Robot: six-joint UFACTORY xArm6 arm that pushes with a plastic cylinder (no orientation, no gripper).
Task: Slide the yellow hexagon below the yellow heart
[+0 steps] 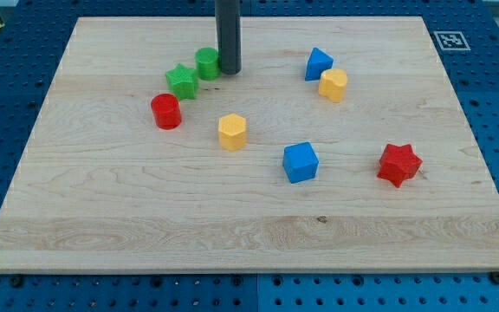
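Observation:
The yellow hexagon [232, 132] lies left of the board's middle. The yellow heart [333, 85] lies up and to the right of it, just below a blue triangular block [319, 63]. My tip [229, 72] rests on the board near the view's top, touching or almost touching the right side of a green cylinder [207, 62]. The tip is above the yellow hexagon, well apart from it, and far left of the yellow heart.
A green star [182, 81] sits down-left of the green cylinder, and a red cylinder [166, 111] below that. A blue cube [301, 162] lies down-right of the hexagon. A red star [399, 164] is at the right. The wooden board [249, 243] ends in blue pegboard.

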